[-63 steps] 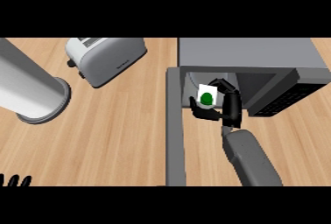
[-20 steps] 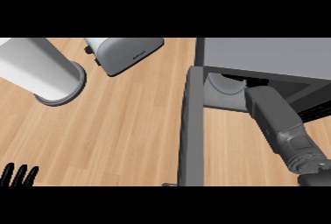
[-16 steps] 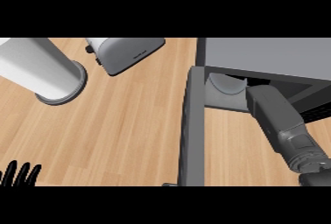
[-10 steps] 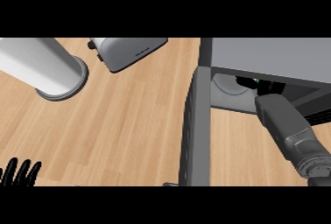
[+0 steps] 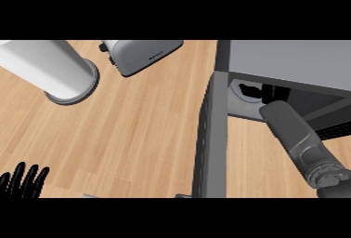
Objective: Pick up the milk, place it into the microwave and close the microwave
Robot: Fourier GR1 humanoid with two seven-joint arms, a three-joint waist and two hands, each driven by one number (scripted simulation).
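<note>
Milk is hidden; the right robot hand (image 5: 255, 91) reaches inside the microwave (image 5: 288, 60), grip unclear. Left robot hand (image 5: 24, 180) is held open, fingers apart, above the table (image 5: 137, 130).

Pale wood counter (image 5: 144, 125), its grain running in smooth planks. The microwave (image 5: 288, 58) looks like matt grey metal, and so does its open door (image 5: 209, 139). The toaster (image 5: 140, 53) shines brushed silver, the tall cylinder (image 5: 51, 67) satin white-grey.

One camera looks from the robot's head, almost straight down and close, at the wooden surface (image 5: 137, 135) and the microwave (image 5: 288, 62).
</note>
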